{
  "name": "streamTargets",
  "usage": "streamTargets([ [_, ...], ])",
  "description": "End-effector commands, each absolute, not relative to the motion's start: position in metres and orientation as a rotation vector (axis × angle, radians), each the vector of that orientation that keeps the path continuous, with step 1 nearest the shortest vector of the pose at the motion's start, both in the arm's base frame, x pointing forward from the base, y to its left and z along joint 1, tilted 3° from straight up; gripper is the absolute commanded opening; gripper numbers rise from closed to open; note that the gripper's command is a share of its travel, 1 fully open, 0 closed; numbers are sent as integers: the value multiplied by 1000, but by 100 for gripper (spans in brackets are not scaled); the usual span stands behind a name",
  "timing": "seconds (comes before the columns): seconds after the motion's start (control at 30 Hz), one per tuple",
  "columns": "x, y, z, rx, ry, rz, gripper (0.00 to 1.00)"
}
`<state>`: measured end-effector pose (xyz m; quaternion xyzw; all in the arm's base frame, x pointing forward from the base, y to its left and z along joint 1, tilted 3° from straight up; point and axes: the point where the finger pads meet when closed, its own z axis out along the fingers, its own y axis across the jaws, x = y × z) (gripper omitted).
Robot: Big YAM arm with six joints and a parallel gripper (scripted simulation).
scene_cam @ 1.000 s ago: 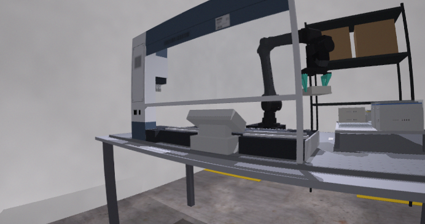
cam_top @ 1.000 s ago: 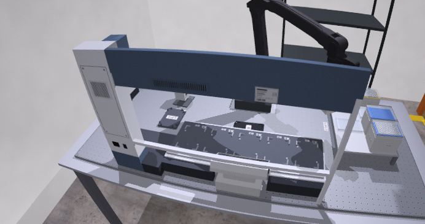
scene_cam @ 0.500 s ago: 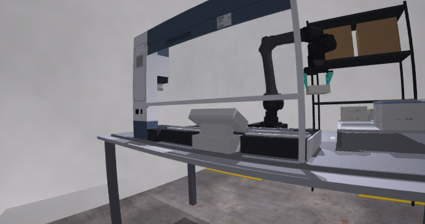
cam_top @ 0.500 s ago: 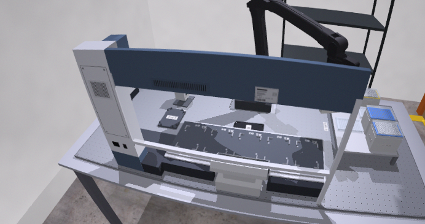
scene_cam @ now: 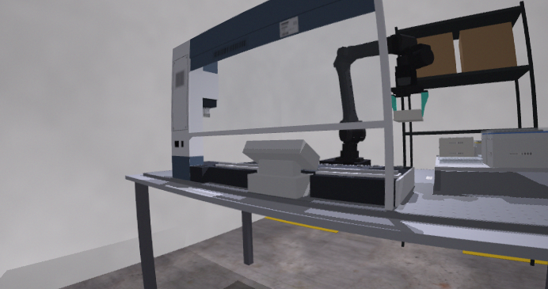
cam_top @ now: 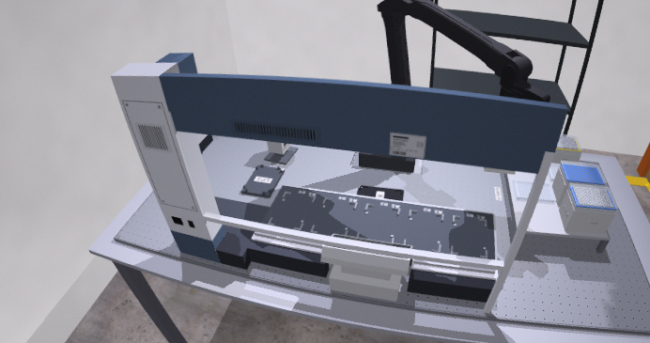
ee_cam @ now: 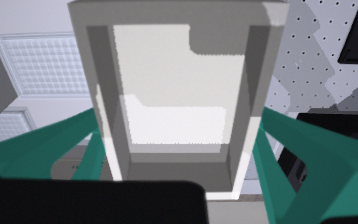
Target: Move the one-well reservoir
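Observation:
My gripper is shut on the one-well reservoir C15, a white open trough. In the wrist view the reservoir sits between the two green fingers, its single well open and empty. It hangs high in the air, level, between the liquid handler's right post and the shelf. In the top view the arm comes down behind the blue gantry beam, which hides the gripper and reservoir. The dark deck with its corner brackets lies under the gantry. The D2 label does not show clearly.
The SHELF at the right holds two stacked blocks with blue-framed tops, a clear plate and a tip rack. The regrip nest sits behind the deck. A black shelving unit with brown boxes stands behind.

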<state>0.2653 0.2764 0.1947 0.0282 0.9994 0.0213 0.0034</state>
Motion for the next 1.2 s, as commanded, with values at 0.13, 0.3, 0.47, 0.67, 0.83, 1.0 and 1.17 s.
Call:
streamTargets([
  [0.13,273,284,213,161,3093,123,0],
  [0.3,273,284,213,161,3093,123,0],
  [0.47,269,265,207,186,3097,110,0],
  [0.67,266,251,206,162,3103,102,0],
  [0.83,265,243,205,162,3107,98,0],
  [1.0,263,231,204,162,3112,91,0],
  [1.17,261,219,203,162,3112,91,0],
])
